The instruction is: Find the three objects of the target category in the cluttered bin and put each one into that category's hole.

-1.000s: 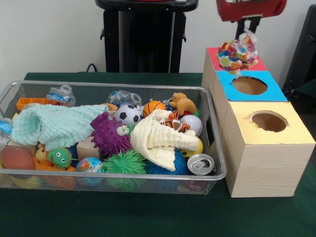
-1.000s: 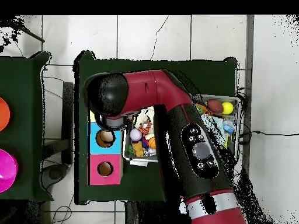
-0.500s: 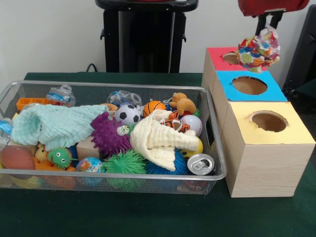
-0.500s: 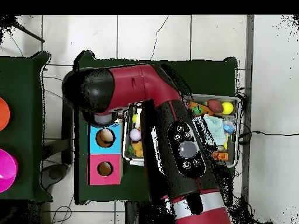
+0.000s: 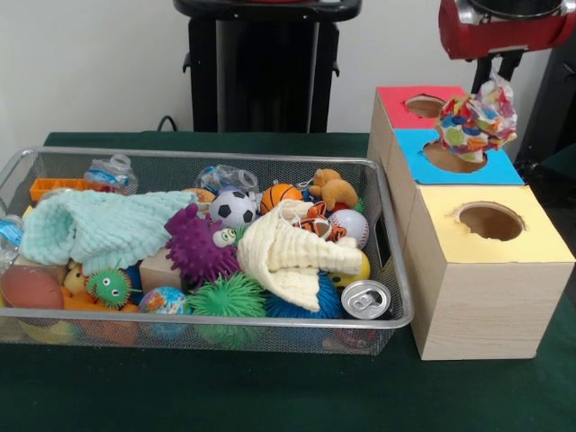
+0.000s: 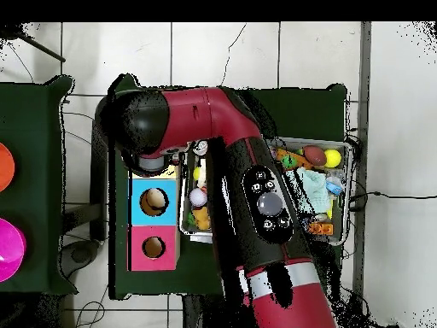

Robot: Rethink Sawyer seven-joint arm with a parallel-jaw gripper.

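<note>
I had the jaws (image 5: pixel 490 81) gripping the crinkly multicolored bundle (image 5: pixel 477 117) at upper right, over the yellow hole. Delivery step, I figured; next I'd need to pick the right hole and release.

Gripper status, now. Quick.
Gripper: shut on the multicoloured crinkly bundle, which hangs above the yellow-topped box.
</note>
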